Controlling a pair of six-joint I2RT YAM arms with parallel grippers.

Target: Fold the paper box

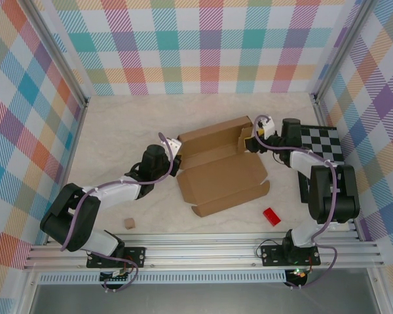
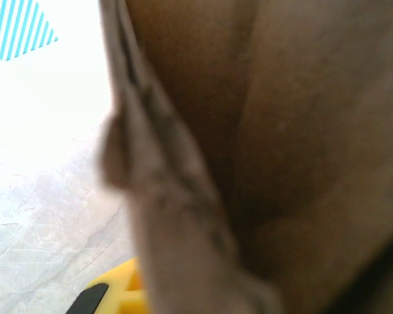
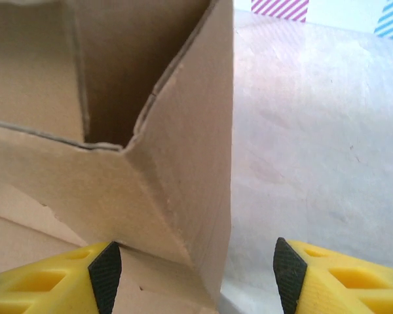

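I see the left pincer [image 1: 175, 148] clamped on the paper box [image 1: 223, 178] edge; right pincer [image 3: 191, 269] apart around its corner

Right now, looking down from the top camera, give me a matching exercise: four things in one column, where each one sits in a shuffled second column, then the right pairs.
Things:
1. paper box
2. red block
3. tan cube
4. checkered board

Places:
A. near left, by itself
B. far right, against the side wall
C. centre of the scene
D. near right, just off the box's near corner

Pairs: 1-C, 2-D, 3-A, 4-B
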